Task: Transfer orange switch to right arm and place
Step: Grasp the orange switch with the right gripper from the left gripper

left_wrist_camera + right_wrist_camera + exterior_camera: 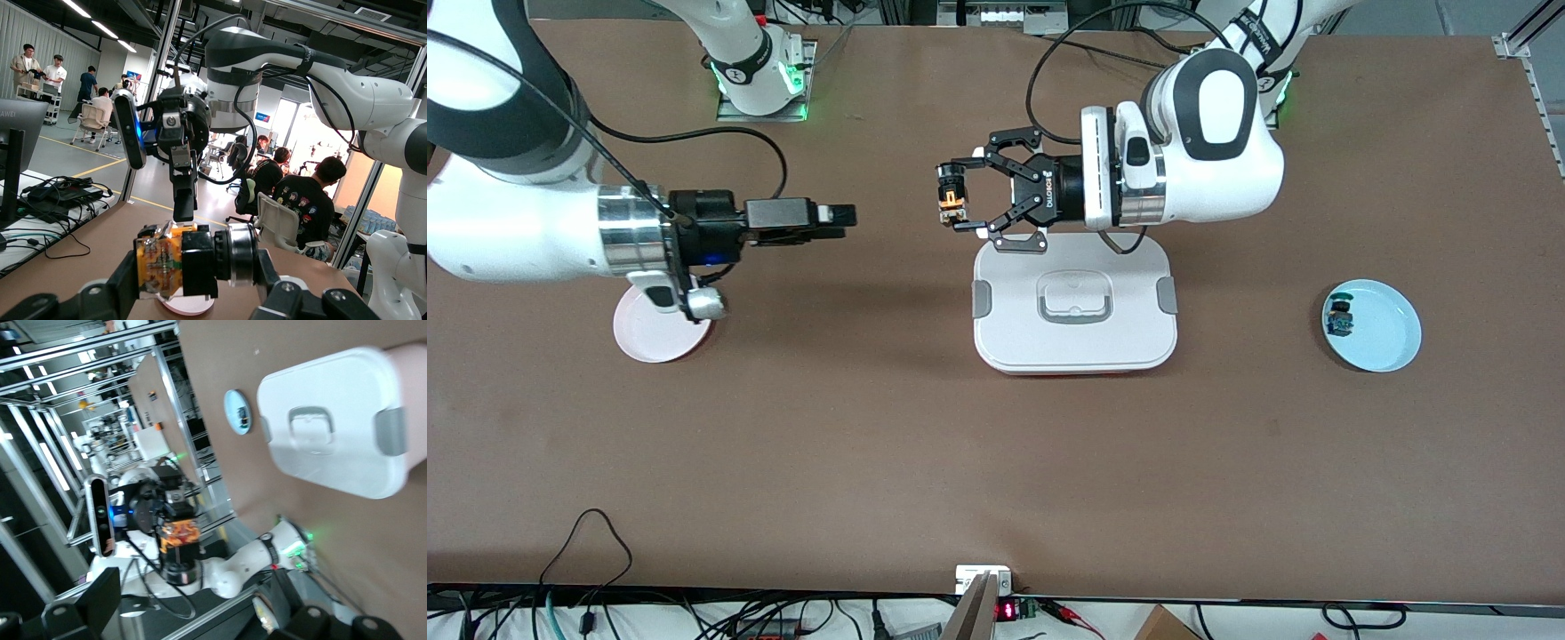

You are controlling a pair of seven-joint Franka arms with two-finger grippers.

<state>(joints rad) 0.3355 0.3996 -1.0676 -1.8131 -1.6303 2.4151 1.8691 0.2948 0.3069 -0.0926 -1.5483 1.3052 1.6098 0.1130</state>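
Two claws face each other in the air with bare brown counter (960, 462) under the gap between them. Left claw (959, 197) hangs just off the white box (1074, 307), clenched on the switch (951, 197). Right claw (838, 216), released and holding nothing, hangs over counter near the pink plate (656, 336), level with the switch. Nothing stands between them. At the left arm's end, a blue plate (1383, 324) carries another small switch (1339, 316). The held switch is black with an orange part and a silver ring.
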